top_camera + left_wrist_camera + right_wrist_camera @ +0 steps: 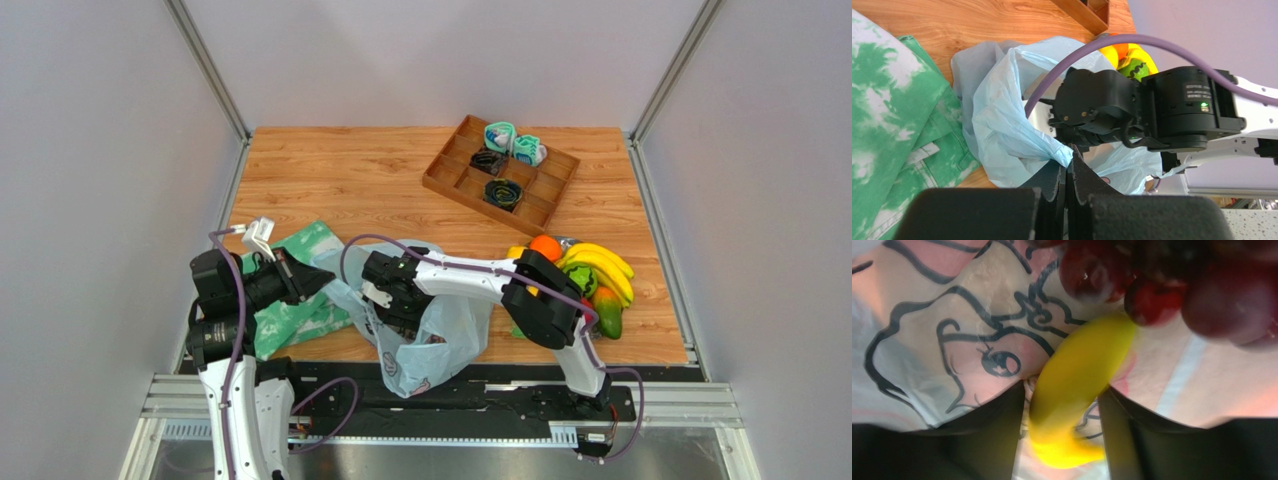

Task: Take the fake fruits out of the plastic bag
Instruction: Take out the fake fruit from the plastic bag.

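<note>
Left jaws pinched shut on plastic bag [1002,125] | right jaws straddle yellow fruit [1077,385], grip unclear, grapes [1202,290] beyond

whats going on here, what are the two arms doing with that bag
The left gripper is pinched shut on an edge of the plastic bag, holding it. The right gripper is down inside the bag, its fingers on either side of a yellow fruit and seemingly gripping it, with purple grapes right beside it. A pile of fruits already lies on the table to the right of the bag.
</note>
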Controlling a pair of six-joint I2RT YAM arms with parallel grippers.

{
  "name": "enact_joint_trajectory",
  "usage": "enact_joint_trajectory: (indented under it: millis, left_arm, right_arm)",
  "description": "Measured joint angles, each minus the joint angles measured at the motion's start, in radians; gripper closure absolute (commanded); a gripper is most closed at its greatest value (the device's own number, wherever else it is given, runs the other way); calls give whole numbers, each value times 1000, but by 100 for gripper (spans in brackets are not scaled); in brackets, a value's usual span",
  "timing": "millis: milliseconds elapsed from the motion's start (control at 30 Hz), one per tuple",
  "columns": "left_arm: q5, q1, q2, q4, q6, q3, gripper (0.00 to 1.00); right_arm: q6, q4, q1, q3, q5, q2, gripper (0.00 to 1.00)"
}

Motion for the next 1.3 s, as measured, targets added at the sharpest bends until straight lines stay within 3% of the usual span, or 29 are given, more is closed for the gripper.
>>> enact_joint_trajectory:
  millis: [33, 167, 433, 600, 733, 933, 1067, 1200, 1300]
  left_arm:
    - [0, 0, 0, 0, 0, 0, 100]
    - [0, 0, 0, 1, -3, 0, 100]
    - [1, 0, 2, 10, -13, 0, 100]
    - [5, 0, 24, 28, -23, 0, 100]
    - [8, 0, 56, 32, -31, 0, 100]
    - [19, 0, 101, 51, -46, 25, 100]
    - [31, 2, 124, 57, -52, 68, 100]
    - [30, 7, 144, 52, -45, 121, 100]
    - [30, 8, 145, 52, -36, 138, 100]
  right_arm:
    - [-8, -3, 0, 6, 9, 12, 61]
    - [-42, -34, -14, 67, 22, 24, 74]
    - [-101, -165, -80, 320, -90, -133, 78]
    - [-89, -205, -139, 428, -285, -306, 75]
    - [-29, -208, -172, 467, -435, -348, 72]
    - [95, -167, -177, 708, -637, -172, 69]
    - [183, -92, -175, 924, -712, 7, 73]
    - [211, -60, -177, 1020, -679, 81, 84]
    - [138, -66, -186, 986, -555, 19, 79]
